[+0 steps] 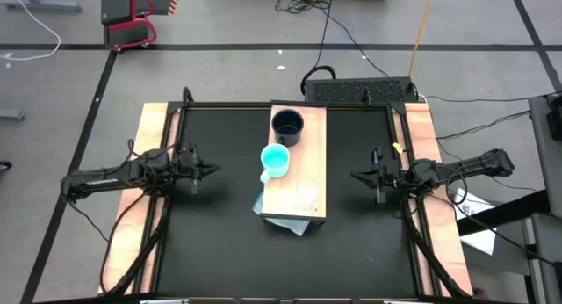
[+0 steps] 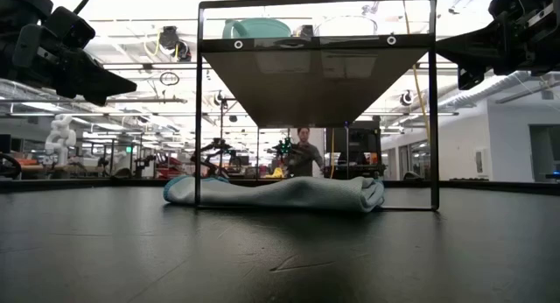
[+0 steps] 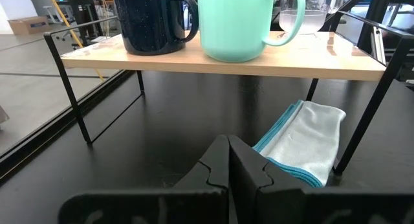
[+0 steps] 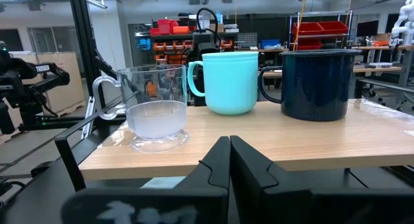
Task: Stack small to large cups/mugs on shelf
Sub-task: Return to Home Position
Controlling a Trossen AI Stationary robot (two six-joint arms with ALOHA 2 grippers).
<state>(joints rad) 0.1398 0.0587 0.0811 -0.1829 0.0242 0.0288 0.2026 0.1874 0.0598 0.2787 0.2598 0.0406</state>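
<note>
Nearest the front of the black table (image 1: 219, 242), a pale cloth (image 3: 304, 140) with a turquoise hem lies folded and soft under the shelf's (image 4: 291, 146) front end, between its thin black metal legs. It seems to play no part in the stacking.

On the smooth light-wood plank above it stands the clear glass mug (image 4: 157, 114), thin-walled with a flared foot, first in the row as the smallest.

The left gripper (image 3: 228, 141) and right gripper (image 4: 229, 141) hang to either side of the shelf, well apart from it, each pointing inward with its dark fingers pressed together and holding nothing; that reads as a resting pose with the placing done.

Next along sits the turquoise mug (image 4: 231, 81), matte, rounded and opaque; just beyond it is the navy mug (image 4: 317, 85), wider, straight-walled and speckled like enamel. All three are upright, close together without touching, and run in size order from front to back.

Far behind, a person (image 2: 304, 150) stands in the workshop.
</note>
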